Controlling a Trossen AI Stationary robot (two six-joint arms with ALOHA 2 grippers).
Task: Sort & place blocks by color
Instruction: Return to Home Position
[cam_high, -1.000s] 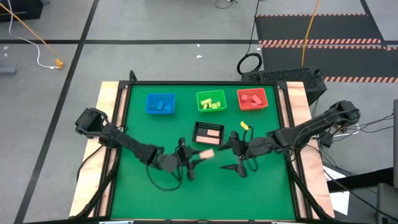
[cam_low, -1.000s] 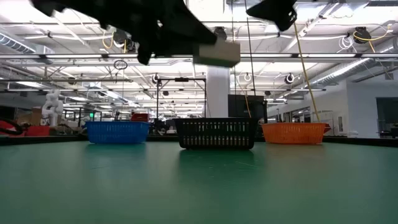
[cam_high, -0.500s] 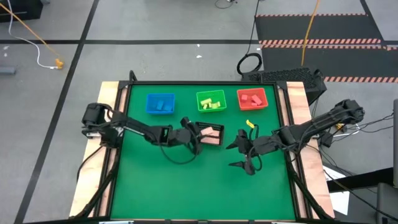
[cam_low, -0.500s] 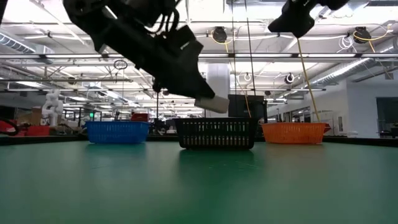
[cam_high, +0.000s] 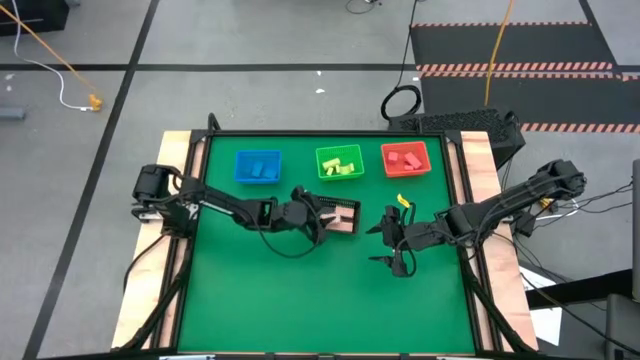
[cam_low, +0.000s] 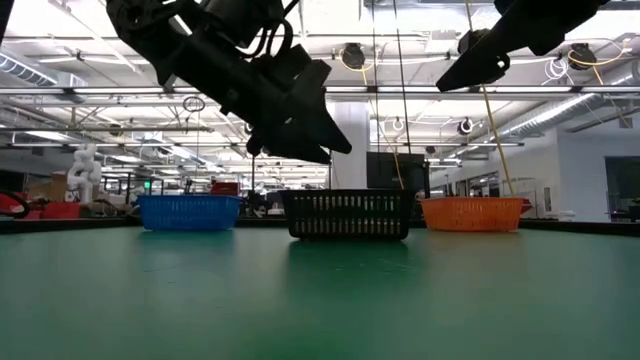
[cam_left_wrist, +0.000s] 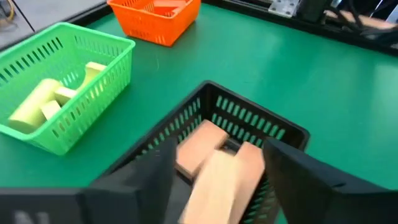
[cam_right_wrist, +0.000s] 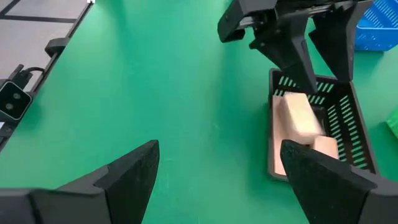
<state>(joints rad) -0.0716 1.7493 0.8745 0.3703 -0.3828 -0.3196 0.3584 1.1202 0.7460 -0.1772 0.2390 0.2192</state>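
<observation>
Low view: left tool (cam_low: 336, 152) now empty above black tray (cam_low: 348, 216)

**High view.** Even, diffuse light falls from above. The table (cam_high: 330, 300) is uniformly bright, with only faint, soft shadows under the left arm (cam_high: 225, 208) and right arm (cam_high: 480, 213), and no glare.

**Low view.** Bright ceiling lamps (cam_low: 352, 55) face the lens, so both arms read as near-black silhouettes. The table's near strip darkens and goes soft.

**Left wrist view.** Well lit. The block (cam_left_wrist: 224, 180) nearest the lens is blurred, as are the dark fingers (cam_left_wrist: 305, 180) framing it.

**Right wrist view.** Flat, even light on the green surface. This arm's own fingers (cam_right_wrist: 124, 177) show dark, with little surface detail.
</observation>
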